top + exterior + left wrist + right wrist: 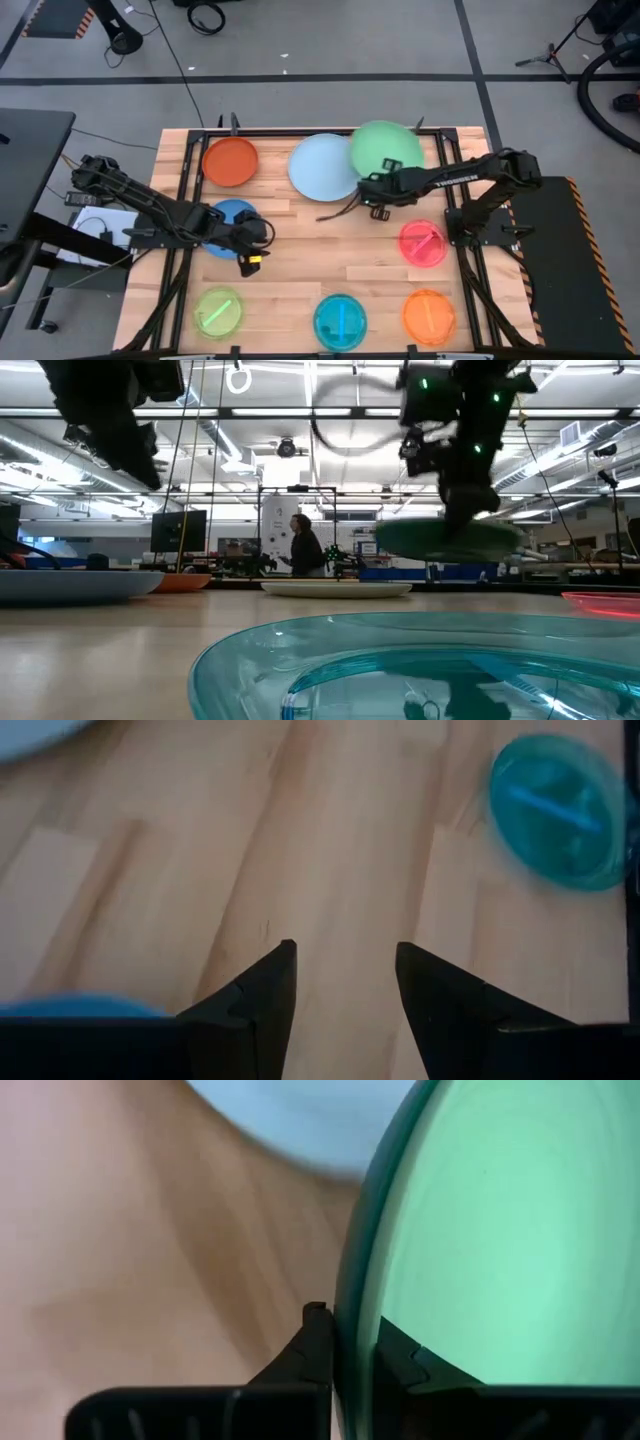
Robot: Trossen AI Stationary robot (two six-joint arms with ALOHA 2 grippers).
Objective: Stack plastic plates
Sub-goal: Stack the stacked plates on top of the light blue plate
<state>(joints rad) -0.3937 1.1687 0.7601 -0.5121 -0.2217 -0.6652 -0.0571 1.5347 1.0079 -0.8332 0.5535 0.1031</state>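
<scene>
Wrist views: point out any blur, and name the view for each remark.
Left wrist view: the cyan plate is smeared at its edges. Right wrist view: the table and light blue plate are soft, while the green plate in the right gripper is clearer.

Wooden table (300, 270) with light blue (322, 165), orange-red (230, 161), blue (228, 214) plates, four small ones.

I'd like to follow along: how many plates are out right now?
8: orange-red plate, light blue plate, green plate in the right gripper, blue plate beside the left gripper, pink-red plate, lime plate, cyan plate, orange plate. Another may be hidden.
</scene>
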